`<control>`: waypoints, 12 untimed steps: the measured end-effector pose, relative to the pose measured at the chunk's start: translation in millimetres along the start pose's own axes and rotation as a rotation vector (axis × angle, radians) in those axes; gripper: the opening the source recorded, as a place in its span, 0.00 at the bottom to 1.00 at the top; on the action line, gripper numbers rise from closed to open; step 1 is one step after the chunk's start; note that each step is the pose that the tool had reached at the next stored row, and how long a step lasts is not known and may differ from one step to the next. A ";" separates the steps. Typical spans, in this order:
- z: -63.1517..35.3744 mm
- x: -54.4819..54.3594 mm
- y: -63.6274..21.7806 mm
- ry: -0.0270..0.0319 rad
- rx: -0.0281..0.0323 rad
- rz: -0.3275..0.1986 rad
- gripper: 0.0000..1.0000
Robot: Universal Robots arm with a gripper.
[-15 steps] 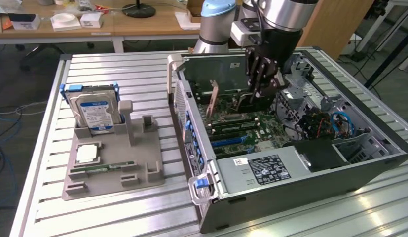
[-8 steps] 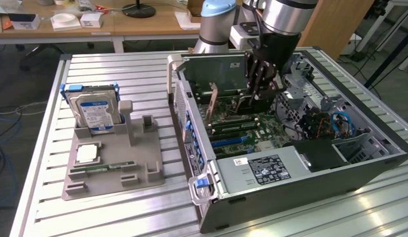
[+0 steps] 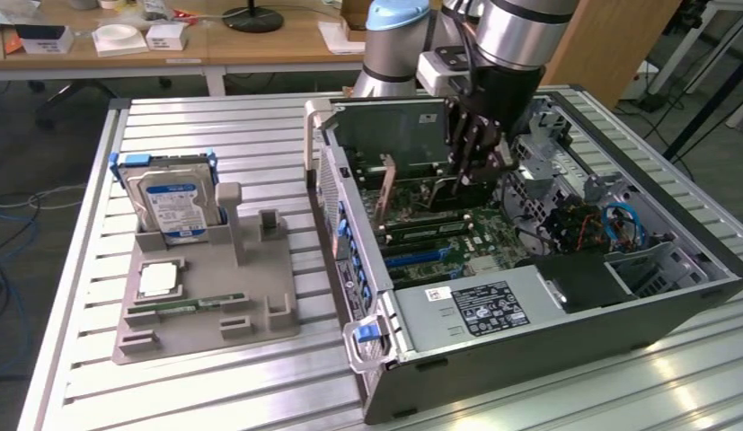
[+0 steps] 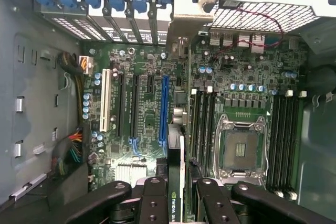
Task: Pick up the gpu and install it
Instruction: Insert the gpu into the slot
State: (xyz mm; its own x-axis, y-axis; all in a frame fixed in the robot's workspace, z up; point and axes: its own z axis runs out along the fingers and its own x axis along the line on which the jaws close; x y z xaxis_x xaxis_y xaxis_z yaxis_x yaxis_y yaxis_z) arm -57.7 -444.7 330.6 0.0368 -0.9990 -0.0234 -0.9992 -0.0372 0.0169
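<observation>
Gripping the gpu (image 4: 176, 163) in the gripper (image 4: 181, 187), black metal fingers (image 4: 153, 203) part-closed on both flat faces. Held on edge, thin and green along the rim. Long axis running away from the fingers toward the pale bracket (image 4: 190, 22) at the case (image 3: 563, 350) rear. Apparently hanging clear of the board (image 4: 147, 77), not seated. Long blue slot (image 4: 164, 106) just beside the card's line, parallel to it. Beyond, 1 bare square socket (image 4: 240, 148) and slim black slots. Farther off, on the ribbed table (image 3: 167, 135), a silver drive (image 3: 173, 202).

The gpu (image 3: 389, 135) hangs over the motherboard (image 3: 467, 241) inside the case (image 3: 527, 364).
</observation>
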 end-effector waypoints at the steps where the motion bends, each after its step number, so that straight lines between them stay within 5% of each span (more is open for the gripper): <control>1: 1.1 0.2 0.0 0.0000 0.0000 0.000 0.26; 12: 14.3 5.8 0.9 0.0000 0.0028 0.006 0.26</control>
State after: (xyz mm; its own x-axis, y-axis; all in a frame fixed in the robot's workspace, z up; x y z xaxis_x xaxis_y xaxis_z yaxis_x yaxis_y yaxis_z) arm -58.7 -450.1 316.2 0.0311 -0.9992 -0.0234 -0.9994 -0.0315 0.0142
